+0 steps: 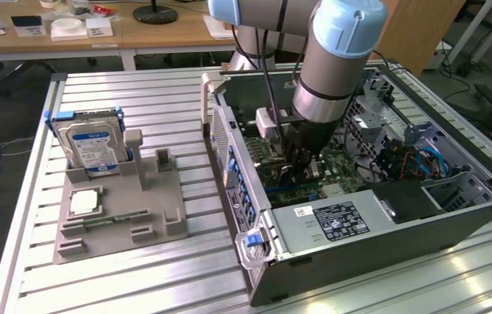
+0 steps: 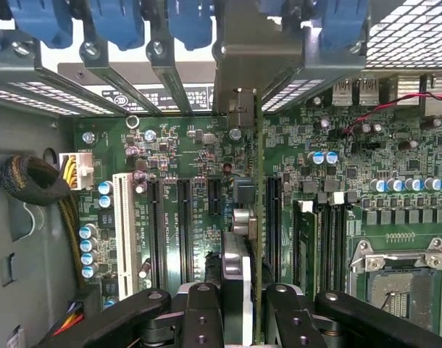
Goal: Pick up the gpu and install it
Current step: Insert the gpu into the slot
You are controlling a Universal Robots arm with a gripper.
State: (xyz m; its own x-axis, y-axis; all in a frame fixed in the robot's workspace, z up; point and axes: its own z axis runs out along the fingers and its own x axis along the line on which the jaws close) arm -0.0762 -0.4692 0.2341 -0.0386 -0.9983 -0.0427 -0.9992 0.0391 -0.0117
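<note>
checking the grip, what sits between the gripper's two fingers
The gpu, seen edge-on, sits between the fingers of the gripper, above the motherboard; the wrist view shows it.

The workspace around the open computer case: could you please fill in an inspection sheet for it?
Surface: slatted aluminium table.
Job's things: gpu seen edge-on, over the motherboard inside the open case.
Clutter: grey fixture tray carrying an upright hard drive and a memory stick.
Grippers: gripper opening around the gpu.
Cables: blue cables in the case; braided bundle.
Surroundings: wooden desk behind.
</note>
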